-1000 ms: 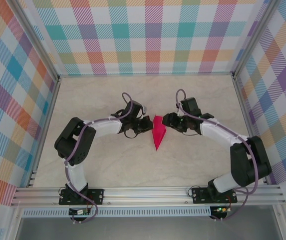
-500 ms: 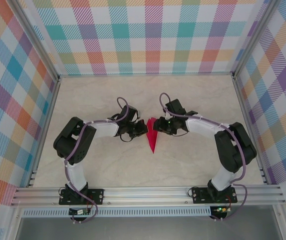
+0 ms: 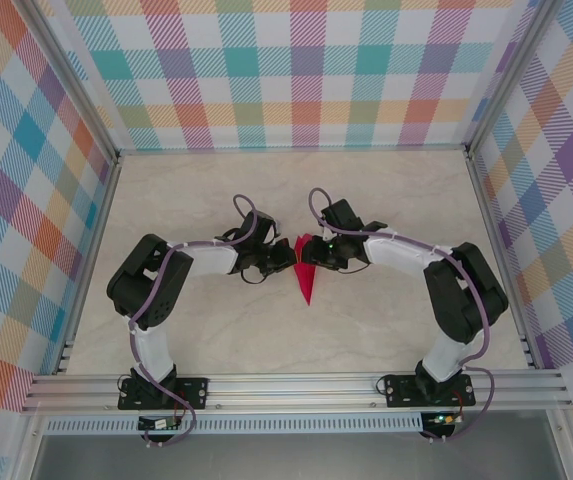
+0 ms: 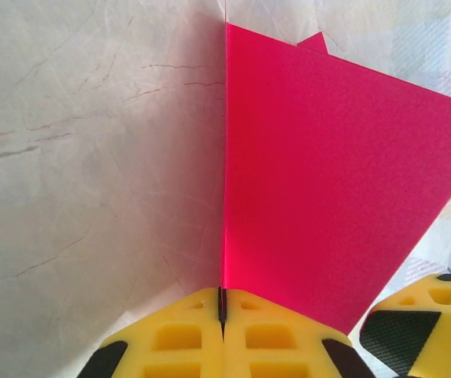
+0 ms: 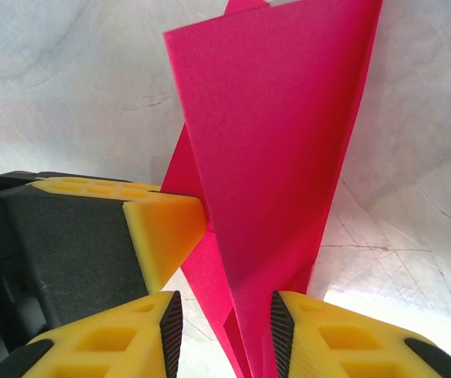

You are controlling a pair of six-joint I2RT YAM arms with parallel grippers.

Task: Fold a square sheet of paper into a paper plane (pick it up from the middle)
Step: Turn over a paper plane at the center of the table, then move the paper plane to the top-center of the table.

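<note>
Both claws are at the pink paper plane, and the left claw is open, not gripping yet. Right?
No. The left claw is shut, pinching the paper plane along its edge, as the left wrist view shows. The rest holds: it and the right claw are both at the plane.

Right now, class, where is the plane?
In the top view, the plane is at the middle of the table, between the left gripper and right gripper, tip pointing nearward.
</note>
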